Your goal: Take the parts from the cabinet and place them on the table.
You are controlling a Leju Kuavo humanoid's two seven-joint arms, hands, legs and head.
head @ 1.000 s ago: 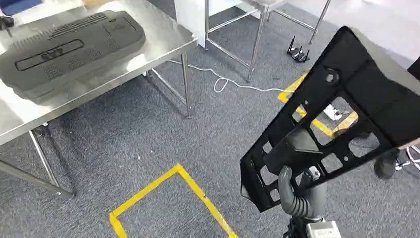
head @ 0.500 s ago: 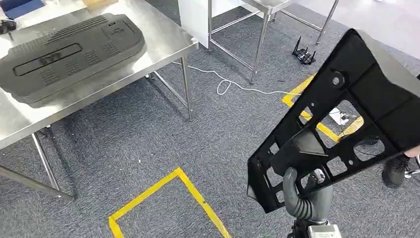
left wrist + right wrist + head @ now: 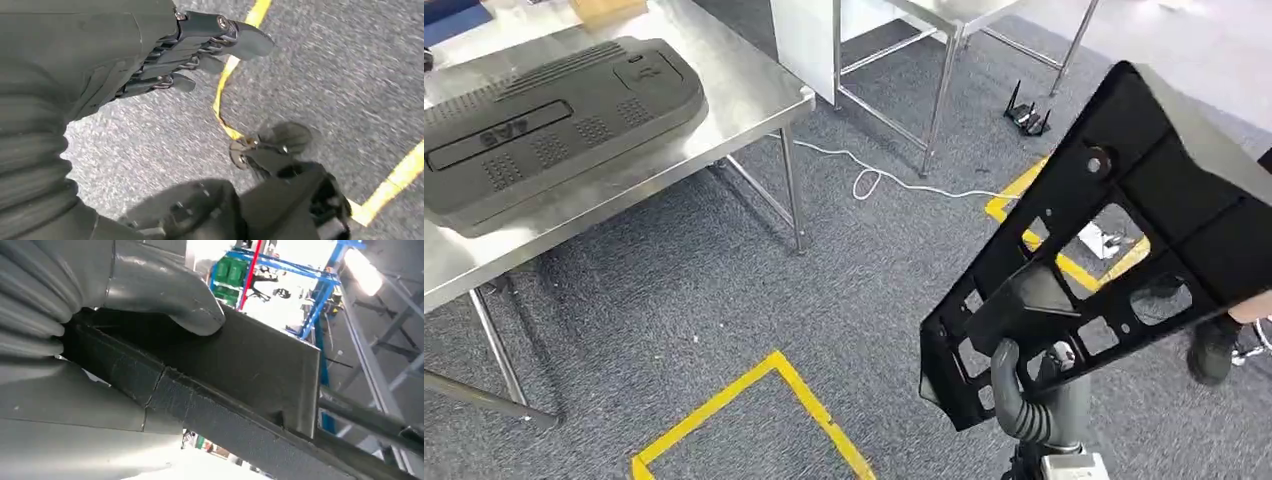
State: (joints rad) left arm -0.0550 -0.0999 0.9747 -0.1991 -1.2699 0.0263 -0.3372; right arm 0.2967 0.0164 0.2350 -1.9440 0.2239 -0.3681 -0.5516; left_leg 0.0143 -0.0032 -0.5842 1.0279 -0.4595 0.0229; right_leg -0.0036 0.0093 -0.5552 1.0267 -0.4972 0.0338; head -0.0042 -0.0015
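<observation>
Since half a second ago the whole head view has shifted a little, so the camera has moved: the bench point(image 3: 754, 75) and the grey cover point(image 3: 554, 110) on it sit slightly further left and lower, while the black bracket point(image 3: 1114, 230) stays in about the same place in the picture.

At lower right the right hand point(image 3: 1034, 395) grips the bracket by its lower edge, thumb curled over the front face and fingers behind. The bracket is tilted, its perforated lower part by the hand and its solid upper part rising toward the right edge, well apart from the bench. In the right wrist view the thumb point(image 3: 190, 305) presses on the bracket's flat dark face point(image 3: 260, 375).

The left hand point(image 3: 150, 55) hangs over grey carpet point(image 3: 350, 65), its fingers point(image 3: 240, 37) loosely extended and slightly apart, holding nothing. Yellow tape point(image 3: 724, 405) marks the carpet, and a white cable point(image 3: 874, 175) lies beyond the bench leg.
</observation>
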